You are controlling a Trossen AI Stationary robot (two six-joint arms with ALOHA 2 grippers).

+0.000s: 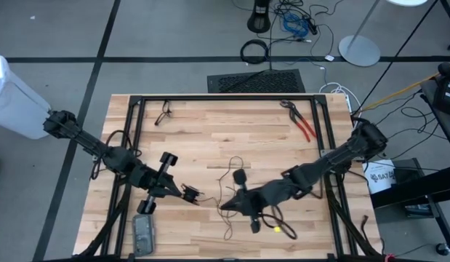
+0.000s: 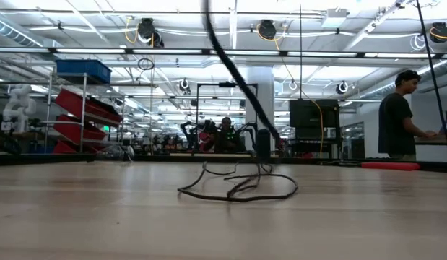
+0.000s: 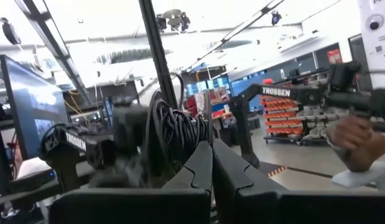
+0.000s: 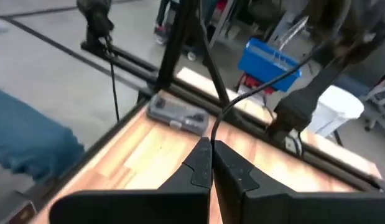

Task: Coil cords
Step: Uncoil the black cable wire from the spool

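- Nearest the low camera, we find the black cord lying in loose, tangled loops on the wooden table, with one strand rising steeply out of the top of that view.
- From above, we locate the cord near the middle of the table, slightly toward the front edge, trailing between the two grippers.
- At far left front, we note a grey case lying flat beside the table frame.
- We place the left gripper left of centre; its fingers are pressed together. In its wrist view a bundle of dark strands sits just behind the fingertips; we cannot tell whether they are clamped.
- We place the right gripper just right of the left one, fingers fully closed. In its wrist view the cord rises from the closed fingertips, so the cord is pinched there.
- Red-handled pliers lie near the rear right corner.
- A person stands in the room beyond the table, at right.
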